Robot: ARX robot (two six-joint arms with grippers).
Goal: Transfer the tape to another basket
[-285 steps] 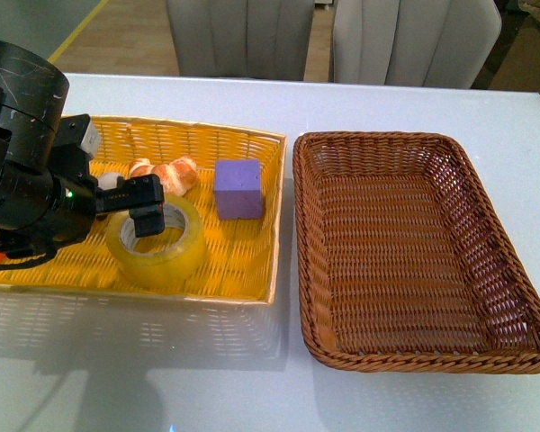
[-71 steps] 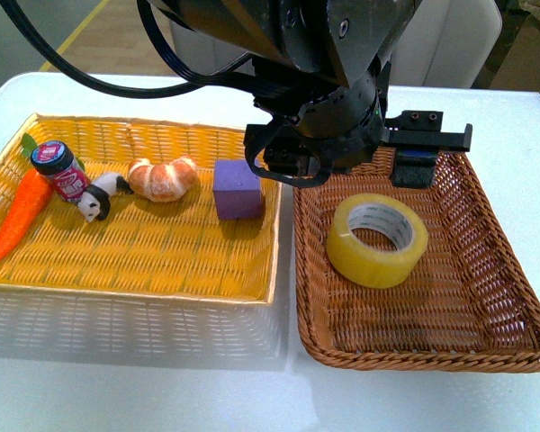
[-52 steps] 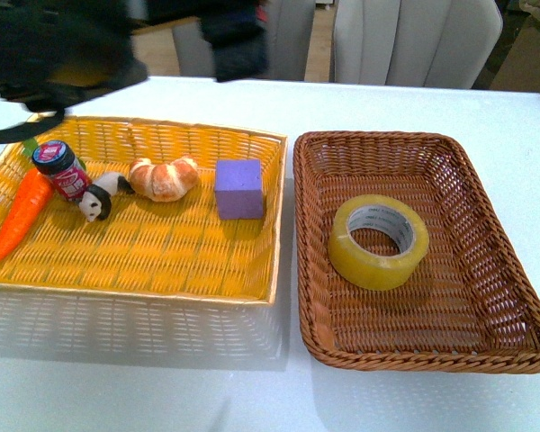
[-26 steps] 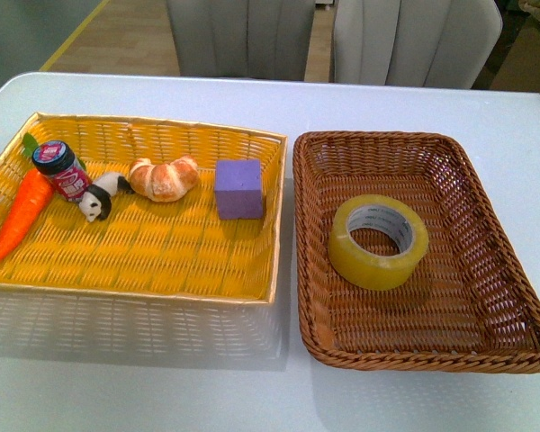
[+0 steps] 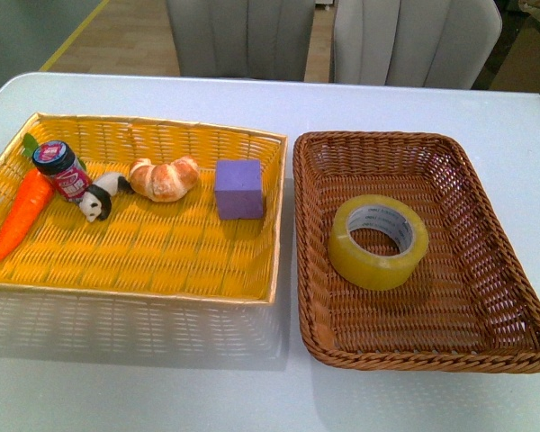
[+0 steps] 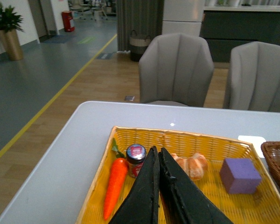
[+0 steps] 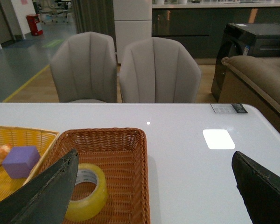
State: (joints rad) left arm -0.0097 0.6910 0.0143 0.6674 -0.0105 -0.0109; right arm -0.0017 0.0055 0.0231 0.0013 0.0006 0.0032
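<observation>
The yellowish tape roll (image 5: 379, 241) lies flat in the dark brown wicker basket (image 5: 486, 205), nearer its left wall. It also shows in the right wrist view (image 7: 86, 198) inside the basket (image 7: 126, 154). No arm is in the front view. My left gripper (image 6: 157, 186) is shut and empty, held high on my side of the yellow basket (image 6: 210, 140). My right gripper (image 7: 154, 186) is wide open and empty, raised above the table to the right of the brown basket.
The yellow basket (image 5: 189, 135) holds a purple cube (image 5: 239, 188), a croissant (image 5: 166, 178), a panda figure (image 5: 101, 197), a small jar (image 5: 61, 169) and a carrot (image 5: 22, 215). Two grey chairs (image 5: 414, 40) stand behind the white table (image 5: 162, 378).
The left arm set the tape down in the brown basket, then swung back left and up out of the front view. The tape has lain still since.
</observation>
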